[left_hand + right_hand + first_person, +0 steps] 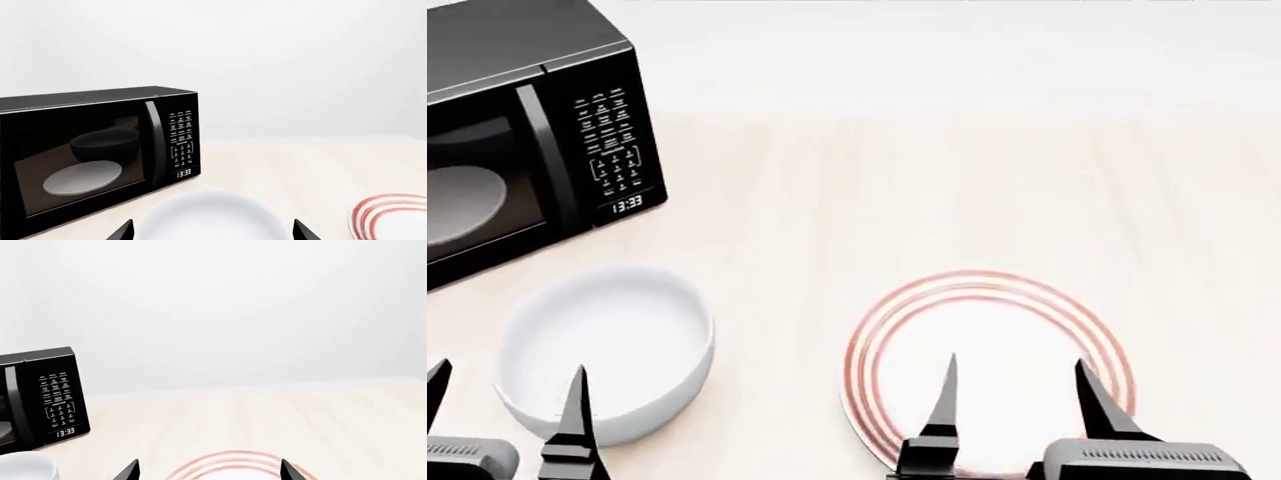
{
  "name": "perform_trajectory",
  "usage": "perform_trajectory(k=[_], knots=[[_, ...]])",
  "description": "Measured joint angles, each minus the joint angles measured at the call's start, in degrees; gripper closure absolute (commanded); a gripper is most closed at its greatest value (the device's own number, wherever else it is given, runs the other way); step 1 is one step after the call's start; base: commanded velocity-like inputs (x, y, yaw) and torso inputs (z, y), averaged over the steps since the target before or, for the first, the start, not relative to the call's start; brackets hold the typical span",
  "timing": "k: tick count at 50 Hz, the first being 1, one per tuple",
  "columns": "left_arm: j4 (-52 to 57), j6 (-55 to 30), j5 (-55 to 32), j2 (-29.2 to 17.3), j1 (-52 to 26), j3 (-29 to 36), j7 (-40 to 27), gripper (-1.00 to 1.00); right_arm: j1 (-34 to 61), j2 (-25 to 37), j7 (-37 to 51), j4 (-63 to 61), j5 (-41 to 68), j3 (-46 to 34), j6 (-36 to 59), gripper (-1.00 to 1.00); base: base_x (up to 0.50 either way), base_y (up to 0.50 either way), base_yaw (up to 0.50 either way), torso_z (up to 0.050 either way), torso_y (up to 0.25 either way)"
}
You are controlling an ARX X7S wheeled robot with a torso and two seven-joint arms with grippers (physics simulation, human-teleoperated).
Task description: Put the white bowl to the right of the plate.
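Note:
The white bowl (607, 345) stands on the light wooden table, left of the plate (994, 350), which has red rings round its rim. My left gripper (507, 400) is open and empty, its fingers at the bowl's near left side. The bowl (212, 217) fills the space ahead of its tips in the left wrist view, with the plate (393, 217) off to the side. My right gripper (1021, 395) is open and empty above the near part of the plate. The right wrist view shows the plate (227, 465) between the finger tips and the bowl's edge (27, 467).
A black microwave (521, 130) with its door shut stands at the table's back left, behind the bowl. A greyish glass disc (457, 205) shows through its door. The microwave also shows in the left wrist view (93, 150) and in the right wrist view (43, 397).

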Motion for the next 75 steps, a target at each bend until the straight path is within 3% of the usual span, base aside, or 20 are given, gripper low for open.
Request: perform_trajectory(k=[29,47,60,75], knots=[[-0.47,0.75,-2.18,-1.57,-0.07,0.16,-1.48,-1.00,1.13,1.09,2.05,0.70,-0.04,-1.95,1.34,-1.00,0.40,-0.03,0.00,0.000,0.001],[-1.70,1.28,-1.10,-3.45,0.67,-4.30,-6.01,-1.00,8.64,0.47,8.13,-5.42,0.47,-4.21,22.76,-1.00,0.00,0.00,0.00,0.000,0.000],[3.04,-2.23,-1.91,-5.24,3.14,-13.88,-11.13,-1.00,24.07,-3.35,7.69,-4.69,10.36,-2.86,43.84,-1.00,0.00,0.00,0.00,0.000,0.000],[3.19,-2.28,-2.35,-5.93,4.53,-18.87,-13.49,-1.00,36.12,-7.06,17.13,3.68,21.92,-9.30,49.90,-1.00,0.00,0.00,0.00,0.000,0.000]])
